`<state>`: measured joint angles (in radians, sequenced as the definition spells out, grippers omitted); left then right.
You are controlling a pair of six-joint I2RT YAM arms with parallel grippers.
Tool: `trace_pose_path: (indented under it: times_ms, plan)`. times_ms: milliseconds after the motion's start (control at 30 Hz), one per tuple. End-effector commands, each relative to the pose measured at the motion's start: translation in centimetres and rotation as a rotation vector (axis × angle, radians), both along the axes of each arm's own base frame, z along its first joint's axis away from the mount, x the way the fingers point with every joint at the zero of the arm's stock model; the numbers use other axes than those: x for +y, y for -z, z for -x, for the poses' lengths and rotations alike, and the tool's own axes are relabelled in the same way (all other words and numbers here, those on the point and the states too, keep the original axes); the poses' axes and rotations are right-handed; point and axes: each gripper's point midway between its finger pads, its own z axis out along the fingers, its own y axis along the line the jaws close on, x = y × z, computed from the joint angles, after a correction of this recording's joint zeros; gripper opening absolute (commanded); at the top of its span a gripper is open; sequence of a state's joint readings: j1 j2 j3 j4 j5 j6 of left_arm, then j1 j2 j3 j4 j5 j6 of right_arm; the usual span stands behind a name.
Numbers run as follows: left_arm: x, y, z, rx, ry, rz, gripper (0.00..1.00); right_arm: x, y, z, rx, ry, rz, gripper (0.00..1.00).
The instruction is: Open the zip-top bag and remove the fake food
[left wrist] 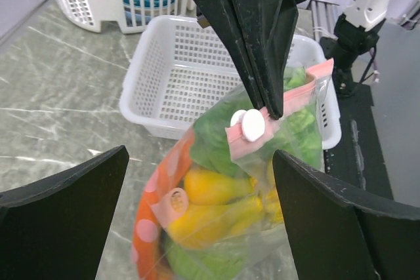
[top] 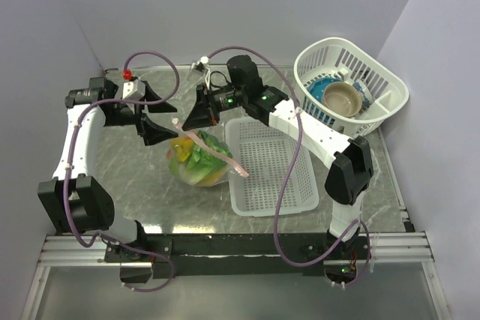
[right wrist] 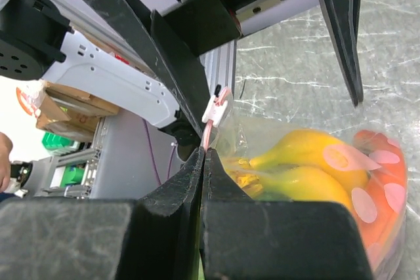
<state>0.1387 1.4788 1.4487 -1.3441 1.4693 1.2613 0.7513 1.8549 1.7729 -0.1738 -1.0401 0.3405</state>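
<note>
Far L: my left jaws stand wide open w/ the edge of the clear floppy plastic zip-top bag (top: 199,161) btw them. In the L wrist view they frame the bag w/ a gap on each side, so no contact as far as I can see.

Centre-L on the grey marbled counter (top: 142,185) is the bag itself, bulging, w/ its pinkish zip strip (left wrist: 308,83) along the top edge and small white round tabs (left wrist: 249,124) on that strip. The fake food I can see is all inside: green leafy plastic lettuce (left wrist: 216,139), yellow plastic banana shape (left wrist: 210,191) and an orange slice w/ pale spots (left wrist: 147,221). I can't pick out the pink-red fruit. I also can't tell whether the bag's bottom rests on the counter or hangs.

Next, my right jaws reach in nearly level from the right, shut tight and pinching the zip strip near one end.

Just R of the bag is the white perforated rectangular plastic tray (top: 274,211). In the far R corner a white slatted basket (top: 394,95) holds a blue bowl (top: 321,92) and a tan bowl (top: 345,97).

Progress looks early. One side of the mouth is gripped and the other isn't yet. I can't tell whether the zip has parted at all, and no piece is out. Left to do, I'd say: L jaws take the opposite lip, pull the mouth apart, then lift the pieces out.
</note>
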Motion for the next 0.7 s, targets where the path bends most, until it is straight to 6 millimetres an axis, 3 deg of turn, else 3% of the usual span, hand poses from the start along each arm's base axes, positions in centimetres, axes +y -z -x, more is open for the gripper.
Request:
trace_pose_path:
  times_ms: [0,167,333,433,500,567,600,667]
  plan:
    - [-0.3,-4.4,0.1,-0.075,0.019,0.182,0.99,-0.3,-5.1,2.0,-0.101,-0.071,-0.110,0.00]
    - [-0.3,-4.4,-0.4,0.001,0.022,0.223,0.99,-0.2,-5.3,2.1,-0.108,-0.081,-0.106,0.00]
    - [-0.9,-3.7,1.4,-0.089,0.034,0.205,0.99,0.0,-5.5,2.0,-0.115,-0.076,-0.106,0.00]
    - [-0.9,-3.8,1.5,-0.098,0.040,0.193,0.76,0.0,-5.4,2.0,-0.115,-0.078,-0.104,0.00]
    - [-0.9,-4.1,1.5,-0.097,0.047,0.198,0.46,0.2,-5.2,1.9,-0.106,-0.074,-0.105,0.00]
    - [-1.1,-4.4,1.6,-0.098,0.053,0.201,0.25,0.2,-5.1,1.9,-0.104,-0.071,-0.106,0.00]
    - [-1.1,-4.4,1.6,-0.105,0.053,0.196,0.10,0.3,-4.6,1.7,-0.103,-0.058,-0.097,0.00]
    - [-1.1,-4.5,1.8,-0.117,0.053,0.185,0.01,0.3,-4.4,1.5,-0.131,-0.035,-0.092,0.01]
